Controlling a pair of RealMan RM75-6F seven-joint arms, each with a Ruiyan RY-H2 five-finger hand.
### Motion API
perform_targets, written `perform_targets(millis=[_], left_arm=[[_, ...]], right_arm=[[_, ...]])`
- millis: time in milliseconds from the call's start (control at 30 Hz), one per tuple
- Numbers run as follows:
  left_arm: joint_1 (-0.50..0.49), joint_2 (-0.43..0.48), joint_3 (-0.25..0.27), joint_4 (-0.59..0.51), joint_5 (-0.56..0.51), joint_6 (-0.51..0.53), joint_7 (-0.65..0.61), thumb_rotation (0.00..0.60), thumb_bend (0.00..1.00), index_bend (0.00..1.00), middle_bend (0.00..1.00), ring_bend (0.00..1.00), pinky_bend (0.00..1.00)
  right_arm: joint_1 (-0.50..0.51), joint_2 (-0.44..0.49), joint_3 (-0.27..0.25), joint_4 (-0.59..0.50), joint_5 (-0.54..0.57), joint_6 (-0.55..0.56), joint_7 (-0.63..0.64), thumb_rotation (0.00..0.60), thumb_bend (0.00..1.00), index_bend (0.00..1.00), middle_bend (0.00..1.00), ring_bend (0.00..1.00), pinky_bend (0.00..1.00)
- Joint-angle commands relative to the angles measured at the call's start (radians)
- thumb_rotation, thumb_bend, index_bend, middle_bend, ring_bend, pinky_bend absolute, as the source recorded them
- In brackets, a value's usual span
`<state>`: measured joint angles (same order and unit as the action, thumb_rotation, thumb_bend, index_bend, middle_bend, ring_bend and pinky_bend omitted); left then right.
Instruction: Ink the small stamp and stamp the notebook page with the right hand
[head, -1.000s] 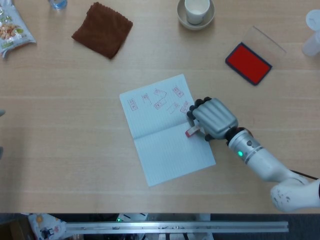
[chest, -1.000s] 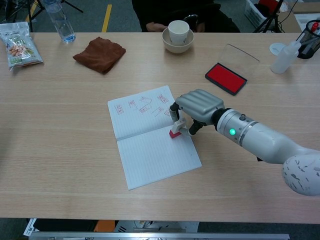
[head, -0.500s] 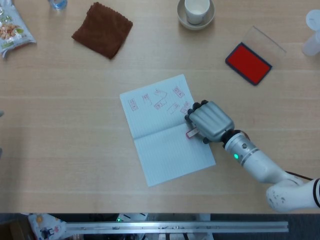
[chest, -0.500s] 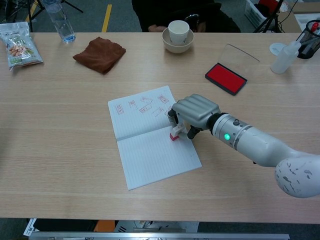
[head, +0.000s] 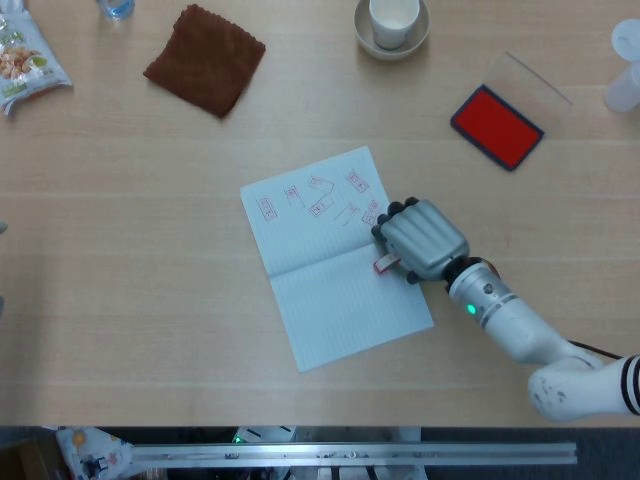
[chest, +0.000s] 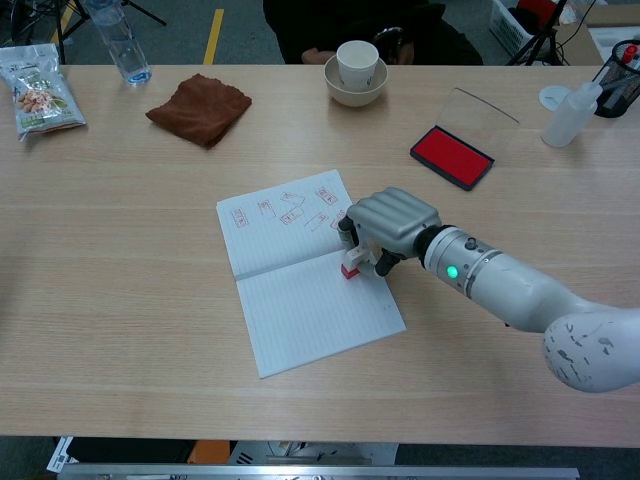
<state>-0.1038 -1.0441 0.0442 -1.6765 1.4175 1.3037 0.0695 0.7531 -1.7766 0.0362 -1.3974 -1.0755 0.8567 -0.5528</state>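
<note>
Open table on most sides of the notebook (chest: 300, 285)

The right hand (chest: 392, 226) with the small stamp (chest: 351, 267) occupies the notebook's right edge. The ink pad (chest: 452, 157) with its raised lid, the bowl (chest: 356, 88) and the brown cloth (chest: 200, 108) stand well apart along the far side.

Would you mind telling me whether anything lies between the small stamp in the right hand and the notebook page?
Nothing visible does. The right hand holds the small stamp down at the notebook page, near its fold.
</note>
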Motion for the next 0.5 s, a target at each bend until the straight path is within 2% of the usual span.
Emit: perform_targets(millis=[33, 500], left_arm=[[0.000, 0.000, 0.000, -0.001, 0.000, 0.000, 0.001, 0.600, 0.33, 0.15, 0.12, 0.14, 0.10], [0.002, 0.002, -0.001, -0.001, -0.004, -0.002, 0.002, 0.600, 0.32, 0.14, 0.12, 0.14, 0.10]], right_arm=[[0.001, -0.003, 0.002, 0.000, -0.002, 0.000, 0.002, 0.600, 0.33, 0.64, 0.46, 0.29, 0.34], [0.001, -0.001, 0.003, -0.003, 0.007, -0.002, -0.001, 0.600, 0.33, 0.64, 0.46, 0.29, 0.34]])
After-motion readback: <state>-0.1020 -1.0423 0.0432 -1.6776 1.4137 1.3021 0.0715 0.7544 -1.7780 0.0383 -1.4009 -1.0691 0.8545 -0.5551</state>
